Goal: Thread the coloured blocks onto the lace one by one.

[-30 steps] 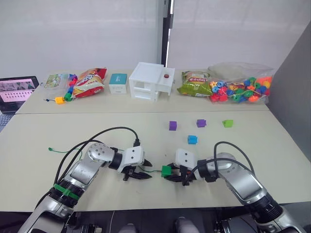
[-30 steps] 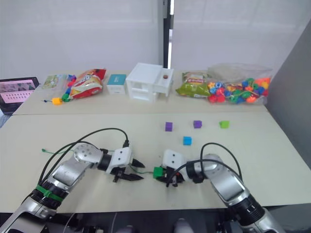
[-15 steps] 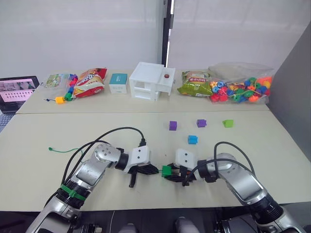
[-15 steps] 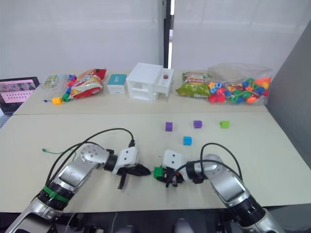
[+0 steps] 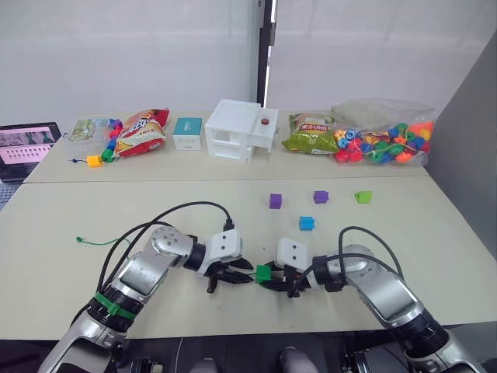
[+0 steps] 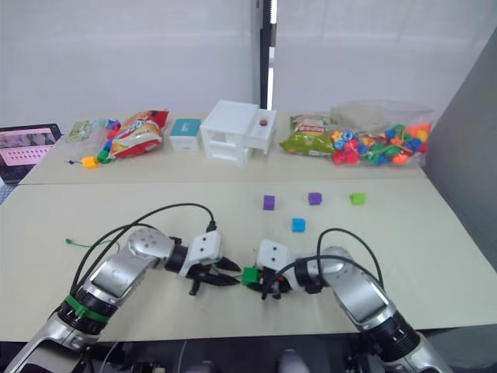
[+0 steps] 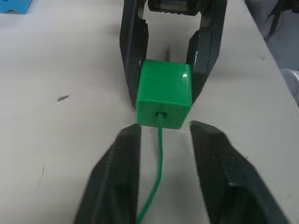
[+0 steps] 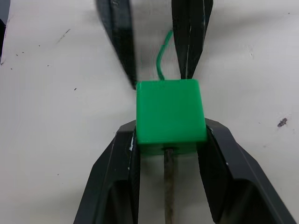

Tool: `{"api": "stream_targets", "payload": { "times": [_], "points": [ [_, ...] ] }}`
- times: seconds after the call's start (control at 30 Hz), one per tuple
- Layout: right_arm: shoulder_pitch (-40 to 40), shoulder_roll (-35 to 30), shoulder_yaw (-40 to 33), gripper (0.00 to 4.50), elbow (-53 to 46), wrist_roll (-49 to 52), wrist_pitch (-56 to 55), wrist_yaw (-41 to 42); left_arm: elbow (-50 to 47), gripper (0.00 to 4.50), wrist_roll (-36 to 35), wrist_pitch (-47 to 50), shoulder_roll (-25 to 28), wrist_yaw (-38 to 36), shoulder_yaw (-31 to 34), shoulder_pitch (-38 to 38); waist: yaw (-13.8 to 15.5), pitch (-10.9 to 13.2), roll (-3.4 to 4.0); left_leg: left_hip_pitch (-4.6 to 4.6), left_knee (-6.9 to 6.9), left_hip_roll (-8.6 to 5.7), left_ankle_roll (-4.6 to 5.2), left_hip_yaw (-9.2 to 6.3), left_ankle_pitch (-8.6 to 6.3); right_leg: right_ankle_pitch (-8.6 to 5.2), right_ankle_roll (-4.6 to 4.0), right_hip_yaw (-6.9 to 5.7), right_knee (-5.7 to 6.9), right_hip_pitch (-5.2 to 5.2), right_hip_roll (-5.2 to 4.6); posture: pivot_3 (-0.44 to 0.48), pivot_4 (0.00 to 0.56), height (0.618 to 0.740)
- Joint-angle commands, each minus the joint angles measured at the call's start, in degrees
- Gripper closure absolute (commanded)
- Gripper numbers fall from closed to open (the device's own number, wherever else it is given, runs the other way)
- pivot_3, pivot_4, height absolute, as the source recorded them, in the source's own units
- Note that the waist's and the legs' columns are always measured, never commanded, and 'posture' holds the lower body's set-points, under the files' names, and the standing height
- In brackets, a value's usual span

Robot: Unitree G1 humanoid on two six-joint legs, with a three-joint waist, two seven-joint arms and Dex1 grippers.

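Lace point(image 7: 158, 140) through green block point(image 7: 164, 93); right end effector point(image 8: 169, 149) clamping it, left end effector point(image 7: 163, 140) astride lace.

- Cord point(image 7: 158, 154): runs into the hole of the green cube point(image 7: 164, 94); the stretch inside the cube is hidden. Its lower length is cut off by the left wrist view's edge.
- Pale tip point(image 8: 168, 186): pokes out of the cube's opposite face, cut off by the right wrist view's edge.
- Laptop point(image 5: 27, 145): partly cut off at the head view's edge; screen content too small to read.
- Snack bags point(image 5: 141, 132): print too small to read.
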Motion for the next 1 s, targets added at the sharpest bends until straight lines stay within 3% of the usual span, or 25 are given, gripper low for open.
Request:
{"api": "stream_targets", "payload": {
  "times": [0.03,0.1,0.23,0.33,0.6,0.77,0.87,1.0],
  "points": [
    [-0.2,-0.2,-0.1,3.31,-2.0,1.3,1.6,0.2,-2.9,1.63,0.8,-0.6,1.4,-0.1,0.1,-1.2,0.0,0.0,0.0,0.0,0.0,0.0,0.0,0.0,0.0,0.0,0.0,0.0,0.0,0.0,0.0,0.0,0.15,0.74],
    [0.0,-0.3,-0.5,2.29,-2.5,1.4,1.9,-0.1,-4.3,1.02,1.0,0.6,2.3,-0.6,-0.5,-1.3,0.0,0.0,0.0,0.0,0.0,0.0,0.0,0.0,0.0,0.0,0.0,0.0,0.0,0.0,0.0,0.0,0.15,0.74],
    [0.8,-1.3,-2.0,0.91,-4.5,2.1,3.0,-0.2,-4.2,0.98,1.7,0.5,1.8,0.3,-1.3,-1.5,0.1,0.0,0.0,-0.01,0.0,0.0,0.0,0.0,0.0,0.0,0.0,0.0,-0.01,0.0,0.0,0.0,0.15,0.74],
    [2.0,-4.1,-4.2,0.02,-6.4,2.5,3.3,-0.3,-1.5,0.98,3.1,0.4,-2.0,1.9,-3.6,-2.7,0.7,0.0,0.0,-0.03,0.01,-0.02,0.0,0.01,0.0,0.0,0.0,0.0,-0.03,0.0,-0.02,0.0,0.15,0.74],
    [3.5,-7.4,-4.8,0.02,-6.5,2.5,2.5,-1.3,1.4,0.98,3.7,2.5,-6.5,3.4,-5.7,-4.1,0.3,0.0,-0.01,-0.08,0.06,-0.01,0.01,0.0,0.0,0.01,0.03,0.0,-0.04,-0.02,0.02,0.0,0.15,0.74],
    [3.4,-7.3,-4.1,0.0,-5.3,1.9,1.6,-1.9,1.7,2.45,3.3,2.6,-6.5,3.2,-5.5,-4.4,0.3,0.0,-0.01,-0.08,0.07,-0.02,0.0,0.0,0.0,0.01,0.03,0.0,-0.03,0.0,0.0,0.0,0.15,0.74],
    [3.5,-7.7,-4.0,0.81,-4.6,1.4,0.5,-1.8,1.7,3.3,3.6,2.2,-6.0,2.9,-5.7,-4.5,0.3,0.0,-0.01,-0.07,0.07,-0.02,0.0,0.01,0.0,0.01,0.03,0.0,-0.03,0.0,0.0,0.0,0.15,0.74],
    [3.5,-8.8,-3.8,2.16,-3.6,1.0,-1.3,-1.1,1.8,3.3,3.7,2.1,-5.8,2.9,-5.6,-4.5,0.3,0.0,-0.01,-0.07,0.07,-0.02,0.0,0.0,0.0,0.01,0.03,0.0,-0.03,0.0,-0.01,0.0,0.15,0.74]
  ]
}}
